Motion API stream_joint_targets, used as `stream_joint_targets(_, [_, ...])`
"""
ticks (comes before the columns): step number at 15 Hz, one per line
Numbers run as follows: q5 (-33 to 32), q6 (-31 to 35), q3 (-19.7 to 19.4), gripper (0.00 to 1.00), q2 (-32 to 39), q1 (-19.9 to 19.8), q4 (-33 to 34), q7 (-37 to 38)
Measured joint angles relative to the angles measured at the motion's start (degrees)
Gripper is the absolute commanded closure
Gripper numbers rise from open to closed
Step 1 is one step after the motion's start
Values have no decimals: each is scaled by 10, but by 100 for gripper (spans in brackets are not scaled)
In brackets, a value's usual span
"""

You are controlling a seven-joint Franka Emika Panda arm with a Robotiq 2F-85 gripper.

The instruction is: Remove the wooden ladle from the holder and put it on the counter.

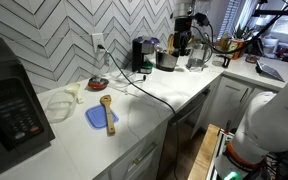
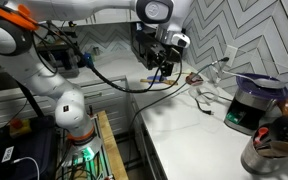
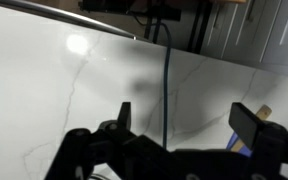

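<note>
The silver holder [image 2: 267, 153] stands at the near end of the counter [image 2: 184, 125], with brownish utensil ends [image 2: 284, 133] sticking out of it; I cannot tell whether one of them is the wooden ladle. It also shows next to the coffee machine in an exterior view [image 1: 167, 59]. My gripper [image 2: 162, 66] hangs high above the counter, well away from the holder, and also shows in an exterior view [image 1: 187, 40]. In the wrist view the gripper [image 3: 184, 120] is open and empty over white counter [image 3: 74, 90].
A short round-headed wooden spoon [image 1: 107, 108] lies on a blue pad [image 1: 97, 117]. A black cable [image 3: 166, 85] crosses the counter. A coffee machine [image 2: 250, 102], a microwave [image 1: 12, 105] and a wall socket [image 1: 98, 43] are also in view.
</note>
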Motion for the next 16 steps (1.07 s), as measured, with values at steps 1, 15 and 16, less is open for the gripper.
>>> stream_joint_targets(1, [17, 8, 1, 0, 0, 0, 12, 22])
stream_joint_targets(15, [-102, 179, -63, 0, 9, -154, 53, 151])
stream_joint_targets(16, [-102, 190, -71, 0, 15, -163, 53, 167])
